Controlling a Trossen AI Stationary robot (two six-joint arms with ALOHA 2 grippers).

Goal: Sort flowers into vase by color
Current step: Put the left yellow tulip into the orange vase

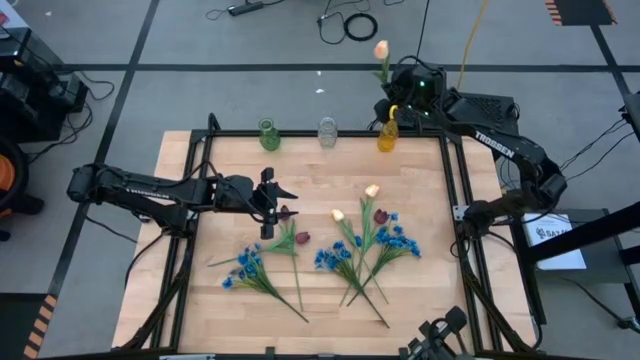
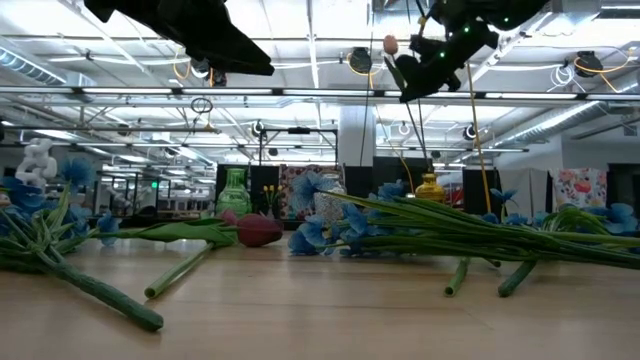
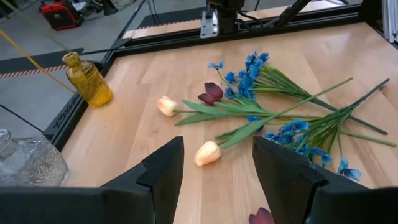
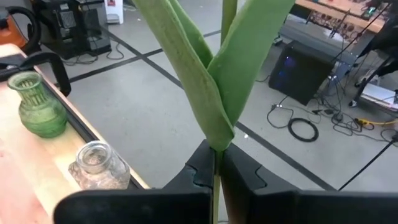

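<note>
The pale wooden counter (image 1: pixel 420 300) carries a loose spread of artificial flowers (image 1: pixel 360 245): long green stems with bunches of small bright blue blossoms (image 1: pixel 330 258), dark red tulips (image 1: pixel 381 215) and cream-yellow tulips (image 1: pixel 338 215), lying crossed over one another toward the near edge. Along the far edge stand three small glass vases, a green ribbed vase (image 1: pixel 268 134), a clear glass vase (image 1: pixel 327 131) and an amber-yellow glass vase (image 1: pixel 388 134). The right gripper (image 1: pixel 392 98) hangs at the far right corner, just above the amber-yellow vase, its fingers clenched on the green stem (image 4: pixel 217 106) of a cream-yellow tulip whose bloom (image 1: pixel 381 48) stands upright above it. The left gripper (image 1: pixel 268 200) hovers over the counter's left half, near a dark red tulip (image 1: pixel 302 238), fingers (image 3: pixel 163 168) spread apart and grasping nothing. The step in hand looks like lowering the stem into the amber-yellow vase. The vase neck is narrow, so a stem end slightly off centre could catch the rim, tip the light vase or bend the stem. The broad leaves might also snag at the mouth. Among the tangled stems below, a pick by the left gripper may drag a neighbouring flower along.
</note>
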